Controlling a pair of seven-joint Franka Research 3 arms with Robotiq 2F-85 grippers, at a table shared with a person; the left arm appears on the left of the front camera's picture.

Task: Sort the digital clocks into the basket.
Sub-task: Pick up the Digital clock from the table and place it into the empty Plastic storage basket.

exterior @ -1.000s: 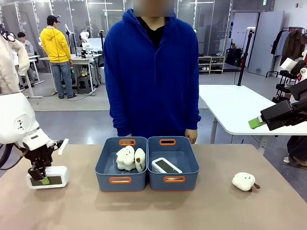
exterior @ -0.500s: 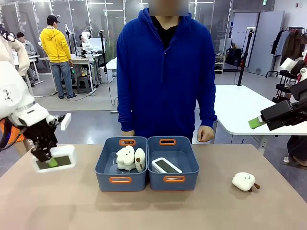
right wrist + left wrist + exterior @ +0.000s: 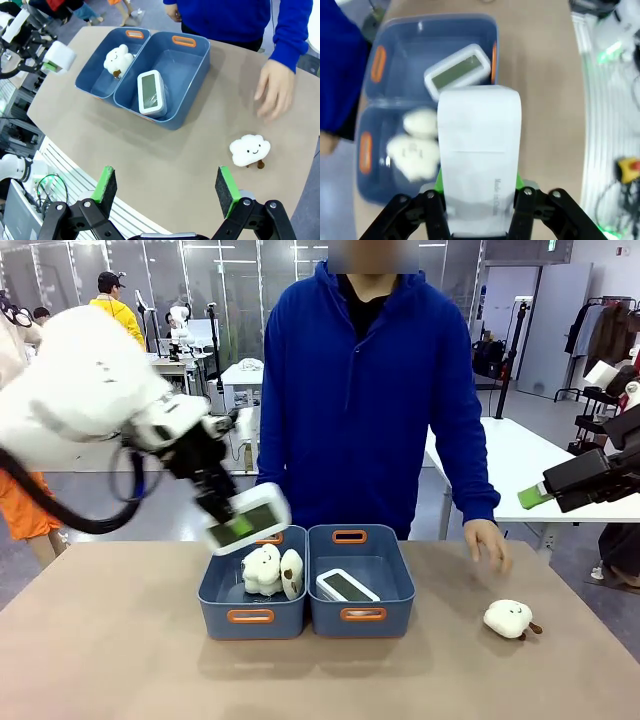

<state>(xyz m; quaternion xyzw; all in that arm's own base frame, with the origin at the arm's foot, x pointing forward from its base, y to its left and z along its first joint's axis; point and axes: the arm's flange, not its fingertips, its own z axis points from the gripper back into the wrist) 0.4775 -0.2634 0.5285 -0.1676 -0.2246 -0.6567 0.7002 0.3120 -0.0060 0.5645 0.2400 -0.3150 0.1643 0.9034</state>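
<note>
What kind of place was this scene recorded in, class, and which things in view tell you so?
Probably a robotics lab or test hall: a white robot arm working at the table, more work tables behind, and a glass-walled open floor with other people.

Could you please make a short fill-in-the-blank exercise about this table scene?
1. The left hand holds a white ____ above the bins.
2. The other digital clock lies in the bin on the robot's ____ side.
3. The other bin contains cream ____ toys.
4. The right hand is ____ and holds nothing.

Missing words: digital clock; right; plush; open
</note>
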